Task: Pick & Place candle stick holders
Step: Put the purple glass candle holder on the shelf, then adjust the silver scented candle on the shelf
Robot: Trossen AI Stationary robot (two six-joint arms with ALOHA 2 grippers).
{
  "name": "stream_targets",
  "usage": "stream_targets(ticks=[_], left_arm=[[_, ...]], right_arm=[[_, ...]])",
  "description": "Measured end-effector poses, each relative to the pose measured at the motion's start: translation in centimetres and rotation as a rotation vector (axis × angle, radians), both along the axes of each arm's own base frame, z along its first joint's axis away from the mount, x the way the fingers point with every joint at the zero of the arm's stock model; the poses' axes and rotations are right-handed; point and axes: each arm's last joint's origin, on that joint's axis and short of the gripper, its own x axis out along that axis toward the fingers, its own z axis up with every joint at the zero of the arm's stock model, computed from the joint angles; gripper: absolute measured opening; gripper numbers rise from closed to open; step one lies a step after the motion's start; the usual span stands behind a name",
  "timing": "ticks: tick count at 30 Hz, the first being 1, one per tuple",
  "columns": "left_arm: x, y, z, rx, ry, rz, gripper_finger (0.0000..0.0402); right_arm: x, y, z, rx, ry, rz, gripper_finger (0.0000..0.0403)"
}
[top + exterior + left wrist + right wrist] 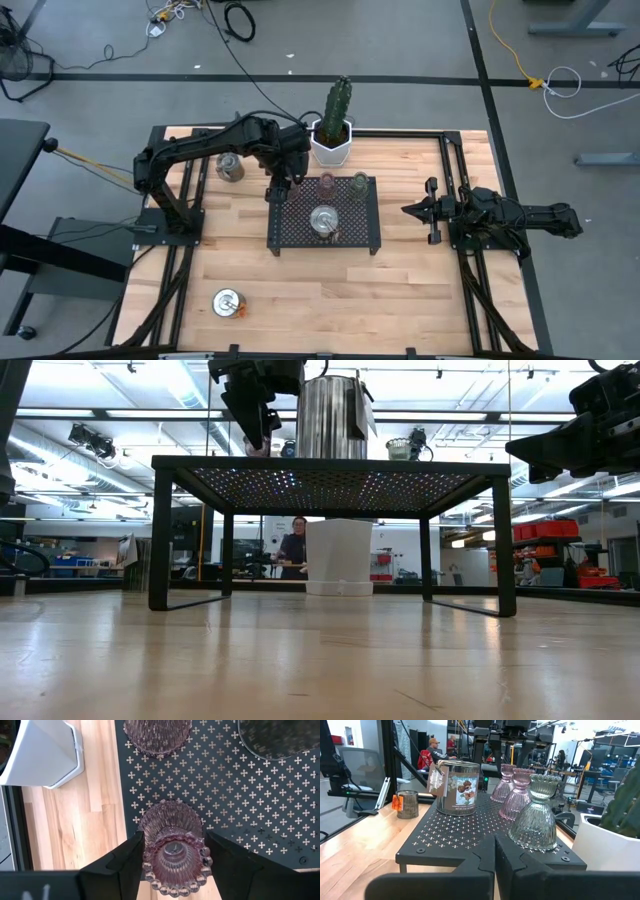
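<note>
Jaws astride pink glass holder (172,847)

table (400,290): pale wood | tray (240,795): matt black perforated metal | holder (172,845): ribbed pinkish glass

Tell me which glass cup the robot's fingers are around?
The pinkish glass cup at the black tray's edge, between the left gripper's fingers. The other pinkish cup and the greenish cup stand free.
</note>
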Motion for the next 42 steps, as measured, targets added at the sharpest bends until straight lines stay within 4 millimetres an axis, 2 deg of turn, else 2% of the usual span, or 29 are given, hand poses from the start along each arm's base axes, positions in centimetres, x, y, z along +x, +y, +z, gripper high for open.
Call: stream_targets(ticks=[5, 14, 20, 31, 42], left_arm=[[0.0, 0.0, 0.0, -0.001, -0.006, 0.008, 0.0222], [0.2, -0.1, 0.0, 0.001, -0.02, 0.024, 0.0287], [0.3, -0.4, 0.0, 0.012, -0.017, 0.015, 0.0311], [-0.6, -0.5, 0.8, 0.045, -0.005, 0.025, 0.0319], [-3.4, -1.8, 3.8, 0.075, -0.088, 0.039, 0.0319]], right_arm=[[0.0, 0.0, 0.0, 0.0, 0.0, 0.0, 0.0002], [0.0, 0.0, 0.0, 0.0, 0.0, 0.0, 0.0002], [0.0, 0.0, 0.0, 0.0, 0.0, 0.0, 0.0002], [0.0, 0.0, 0.0, 0.0, 0.0, 0.0, 0.0002], [0.0, 0.0, 0.0, 0.0, 0.0, 0.0, 0.0002]])
